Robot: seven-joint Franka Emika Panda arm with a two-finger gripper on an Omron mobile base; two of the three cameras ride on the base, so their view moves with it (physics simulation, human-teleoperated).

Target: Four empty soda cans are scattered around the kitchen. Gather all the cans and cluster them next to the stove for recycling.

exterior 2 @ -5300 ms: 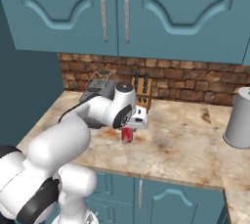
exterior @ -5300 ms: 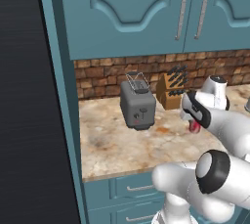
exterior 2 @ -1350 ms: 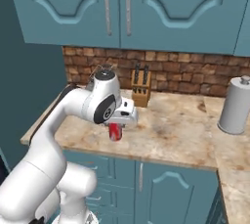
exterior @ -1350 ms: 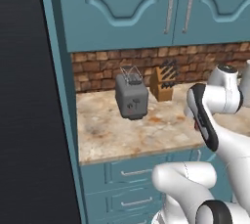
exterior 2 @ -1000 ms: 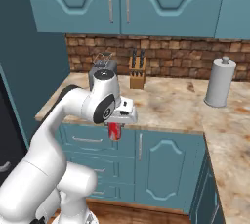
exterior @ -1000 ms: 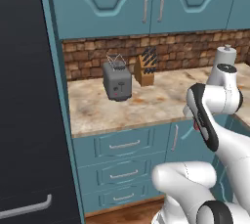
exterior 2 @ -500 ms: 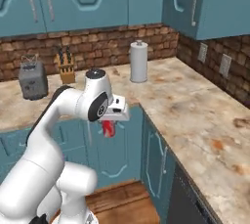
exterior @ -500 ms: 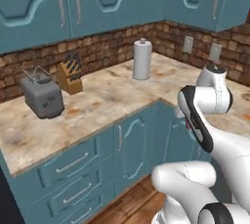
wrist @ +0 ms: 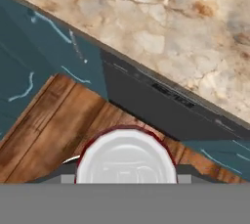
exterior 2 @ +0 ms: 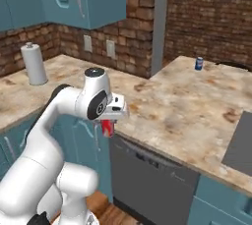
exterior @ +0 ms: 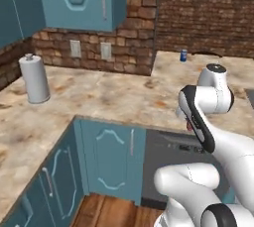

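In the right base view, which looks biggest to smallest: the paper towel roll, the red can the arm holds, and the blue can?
1. paper towel roll
2. red can, partly hidden by the gripper
3. blue can, farther off, so it may only look smaller than the red can.

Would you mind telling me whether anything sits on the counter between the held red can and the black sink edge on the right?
Nothing visible does. The gripper holds the red can off the counter's front edge; bare marble runs to the sink. The blue can stands far back, aside.
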